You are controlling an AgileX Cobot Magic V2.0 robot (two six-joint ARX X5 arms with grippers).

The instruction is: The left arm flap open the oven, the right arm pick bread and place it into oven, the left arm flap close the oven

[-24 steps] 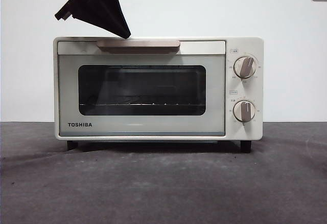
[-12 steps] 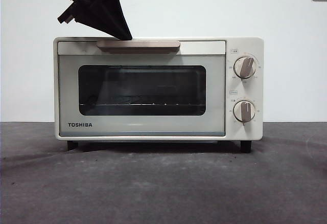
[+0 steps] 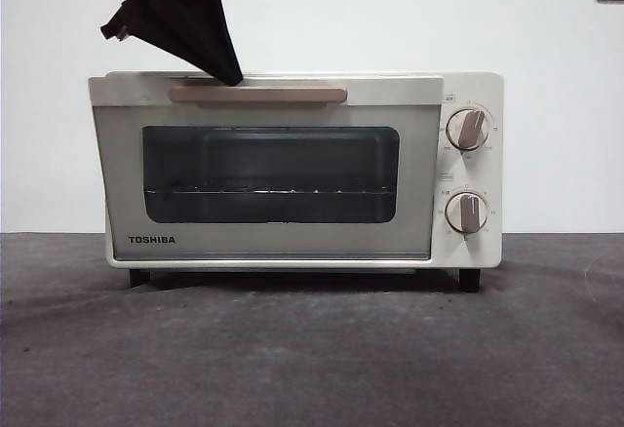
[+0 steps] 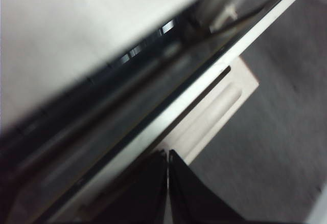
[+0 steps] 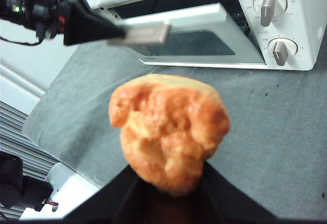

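While our left gripper (image 3: 232, 78), jaws pressed together, hooks behind the handle (image 3: 258, 95) to tip the oven (image 3: 292, 169) door outward, our right gripper (image 5: 168, 191) clasps the bread (image 5: 168, 132), waiting nearby.

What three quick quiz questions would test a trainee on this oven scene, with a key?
1. True or false: the oven door is shut flat against the body.
2. Which gripper holds the bread: A left, B right, C neither?
3. Fill in: the left gripper, jaws together, has its tip at the door's ____.

Key: 1 false, the door is tilted part open at the top. 2 B, the right gripper is shut on it, away from the oven. 3 handle.
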